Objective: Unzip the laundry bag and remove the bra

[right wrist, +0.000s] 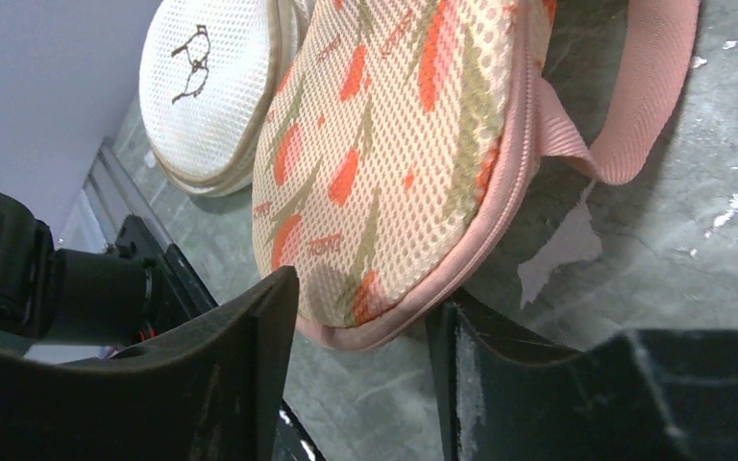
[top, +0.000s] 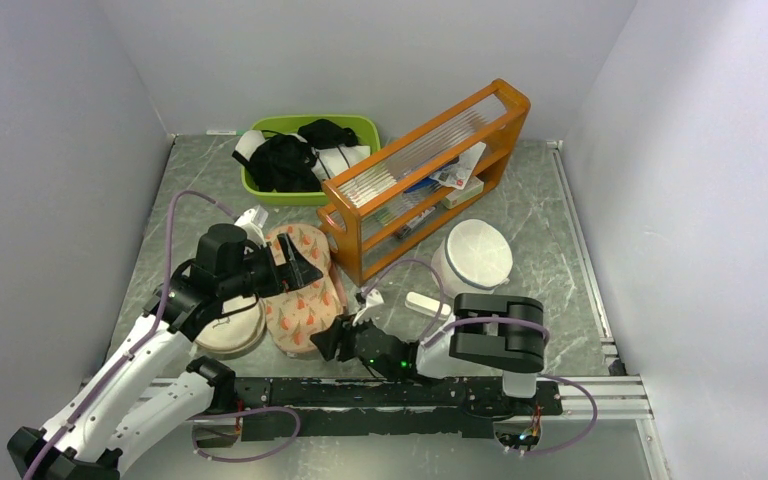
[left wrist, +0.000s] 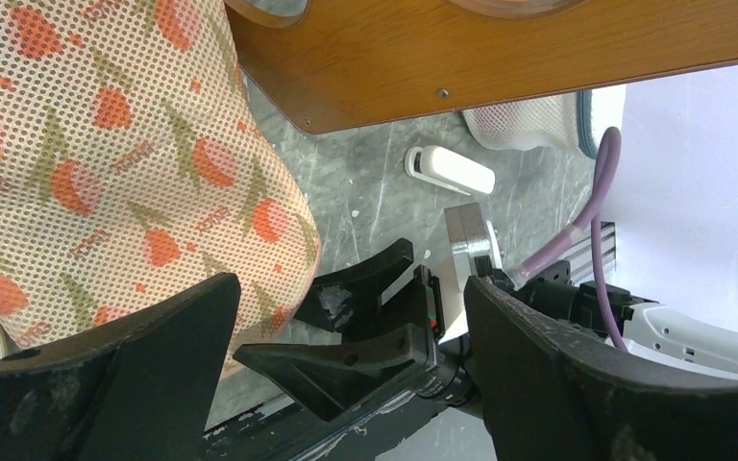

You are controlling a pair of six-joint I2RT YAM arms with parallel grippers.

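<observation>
Right claw (right wrist: pixel 360 322): lowest and nearest, at lower centre of the overhead view; its fingers are about half open around the near tip of the bag, though I cannot tell if it truly pinches
Laundry bag (top: pixel 310 300): oval peach-pink mesh laundry bag with orange-red and green print, lying flat on the grey marbled tabletop (top: pixel 550 300) left of centre, long axis running away from the arms
Zip: the pink zipper rim (right wrist: pixel 514 182) looks closed along the stretch that shows; a pink fabric strap loop (right wrist: pixel 634 106) hangs off it at upper right of the right wrist view; no slider is visible
Bra: not in view, so probably still shut inside the bag
Beige pouch (top: pixel 228 328): round beige mesh pouch with a black line drawing, touching the bag's left edge
Left claw (left wrist: pixel 351 288): wide apart and holding nothing, hanging over the bag's far half
Step in hand: pinning the bag so the zip can be run, by my reading
Doing it well: the near claw should hold rim and not loose mesh, low and steady; the wide claw needs to find the slider, take it alone and pull along the rim's curve, not upward
Behind: a white cylindrical mesh bag (top: pixel 475 255) right of centre, an orange wooden rack (top: pixel 425 185), and a green plastic tub (top: pixel 310 120) of black clothes (top: pixel 280 160) at the top
</observation>
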